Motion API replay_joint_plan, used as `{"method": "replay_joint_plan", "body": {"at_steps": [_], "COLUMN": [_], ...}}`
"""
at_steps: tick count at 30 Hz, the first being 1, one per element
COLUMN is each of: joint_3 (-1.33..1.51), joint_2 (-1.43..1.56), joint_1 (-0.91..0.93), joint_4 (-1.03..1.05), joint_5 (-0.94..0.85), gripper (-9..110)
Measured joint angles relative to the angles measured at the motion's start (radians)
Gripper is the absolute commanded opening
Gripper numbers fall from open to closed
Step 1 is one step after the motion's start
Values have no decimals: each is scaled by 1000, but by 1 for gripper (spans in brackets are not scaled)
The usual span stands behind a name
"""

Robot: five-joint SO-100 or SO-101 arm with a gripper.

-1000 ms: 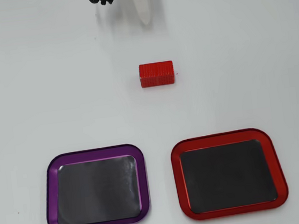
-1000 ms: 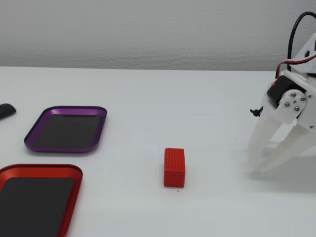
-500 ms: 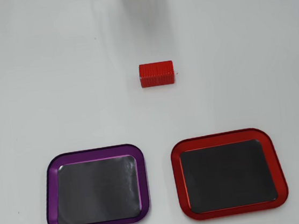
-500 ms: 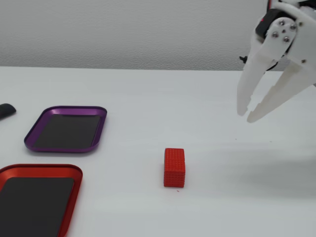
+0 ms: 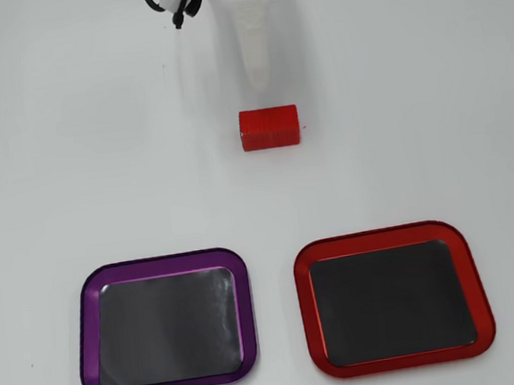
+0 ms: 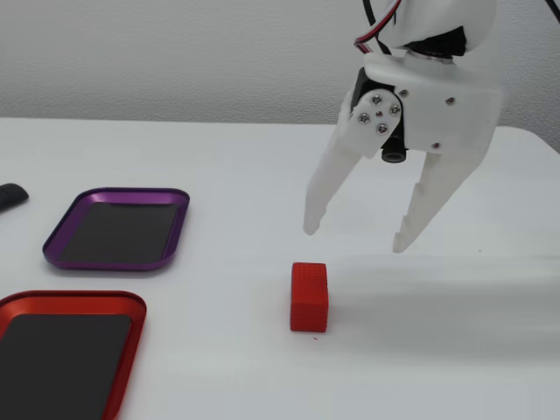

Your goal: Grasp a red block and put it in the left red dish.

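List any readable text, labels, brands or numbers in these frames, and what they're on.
None readable in either view.
Small bright red textured block: bumps only, no lettering.
Glossy red-rimmed tray and purple-rimmed tray: plain rims, dark blank insides.
White plastic two-finger gripper: screws only, no marking visible.
White table: unmarked.

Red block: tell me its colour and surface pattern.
The red block is bright red with a fine grid of small bumps, clearest in the fixed view.

White table (image 5: 67, 158) carries the red block (image 5: 269, 127). In the overhead view, the red dish (image 5: 394, 299) lies below the block, the purple dish (image 5: 166, 324) below-left.
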Motion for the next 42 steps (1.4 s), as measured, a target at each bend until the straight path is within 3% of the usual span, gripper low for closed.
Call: {"method": "replay_joint_plan", "body": {"at_steps": [14,30,42], "joint_3": [-17,-17,91], "joint_2": [-160,-276,-275], "joint_1": [-57,-52,-51], "joint_4": [-222,-252,-394], "joint_5": [0,-6,-109], "gripper": [24,24,21]}}
